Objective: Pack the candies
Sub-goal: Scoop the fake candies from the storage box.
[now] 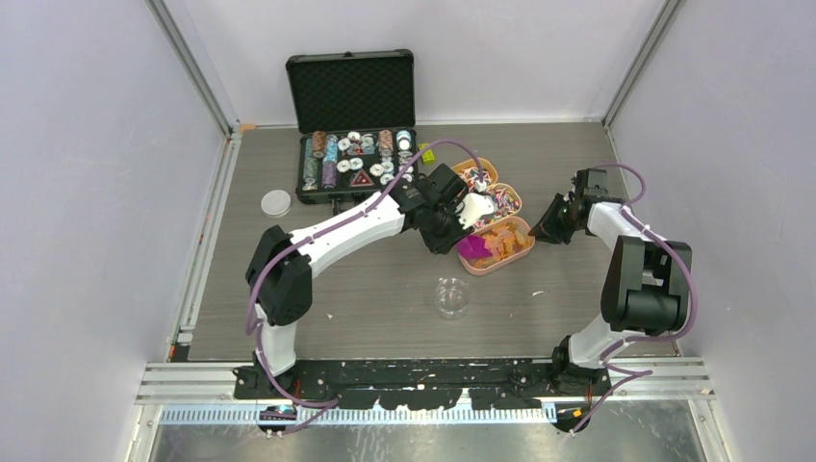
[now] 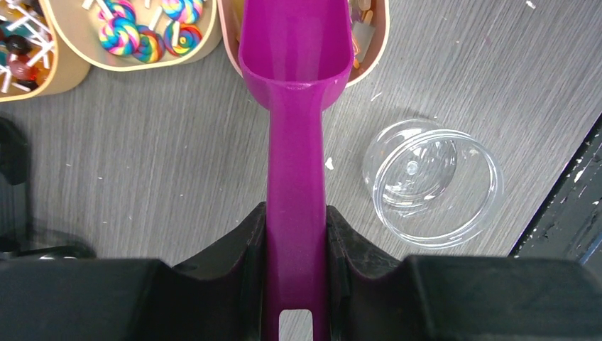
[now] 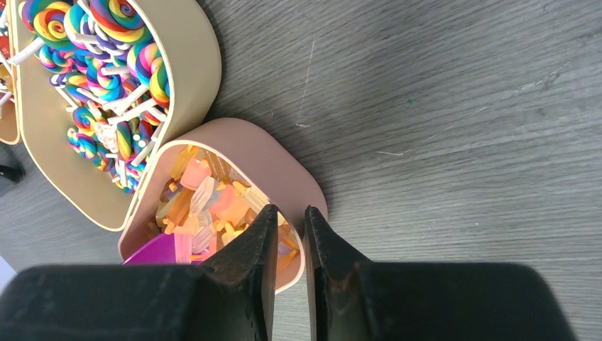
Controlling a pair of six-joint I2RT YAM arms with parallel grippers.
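My left gripper is shut on the handle of the magenta scoop. The scoop's empty bowl reaches over the near rim of the pink tray. That tray holds small orange, yellow and pink candies. The scoop's tip shows inside the tray in the right wrist view. My right gripper pinches the pink tray's wall, one finger inside and one outside. In the top view the left gripper and right gripper flank the tray.
A clear round container stands open on the table in front of the trays, also in the left wrist view. A tan tray of lollipops touches the pink one. A black poker-chip case stands behind, a round lid to its left.
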